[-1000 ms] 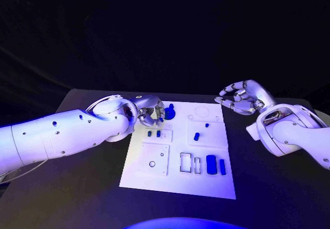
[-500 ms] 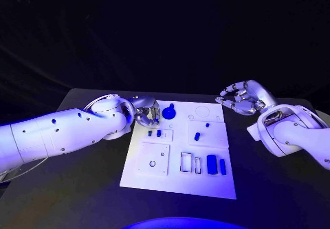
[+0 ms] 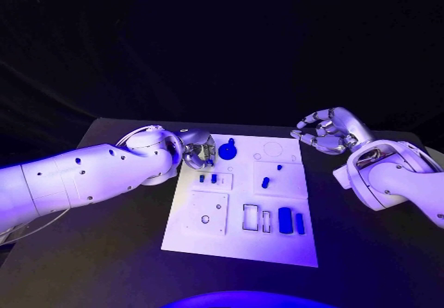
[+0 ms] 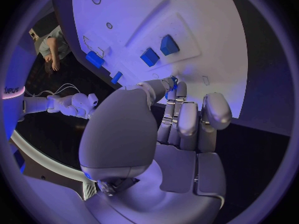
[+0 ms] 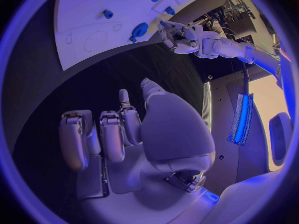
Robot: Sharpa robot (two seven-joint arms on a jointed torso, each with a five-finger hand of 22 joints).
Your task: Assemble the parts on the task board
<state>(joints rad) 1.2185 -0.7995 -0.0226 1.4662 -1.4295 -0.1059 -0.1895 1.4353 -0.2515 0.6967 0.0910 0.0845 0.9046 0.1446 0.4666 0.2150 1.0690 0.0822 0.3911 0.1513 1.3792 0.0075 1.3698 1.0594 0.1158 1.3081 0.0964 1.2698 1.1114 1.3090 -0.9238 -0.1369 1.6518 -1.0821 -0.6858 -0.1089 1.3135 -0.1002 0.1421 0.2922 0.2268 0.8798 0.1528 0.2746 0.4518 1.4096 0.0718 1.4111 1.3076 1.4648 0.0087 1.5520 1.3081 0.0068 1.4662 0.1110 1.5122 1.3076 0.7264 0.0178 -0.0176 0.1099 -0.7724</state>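
Black table (image 3: pixel 111 256) carries the white task board (image 3: pixel 242 247) at centre. Board recesses hold small blue parts: a round-headed keyed part (image 3: pixel 228 151) near the far edge, two short pegs (image 3: pixel 208 179) standing side by side, and a long bar (image 3: pixel 284 220) lying lengthwise toward the robot. Left hand (image 3: pixel 196 154) sits at the board's far-left edge, fingers curled; whether it grasps anything I cannot tell. Right hand (image 3: pixel 324 131) is clenched on nothing, off the board's far-right corner.

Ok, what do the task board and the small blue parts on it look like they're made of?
The task board looks like rigid white plastic with a matte finish: flat, evenly pale, with crisp recessed outlines and no glare. The blue parts look like moulded or printed plastic: solid uniform colour and blocky edges. The coloured light leaves the finish uncertain.
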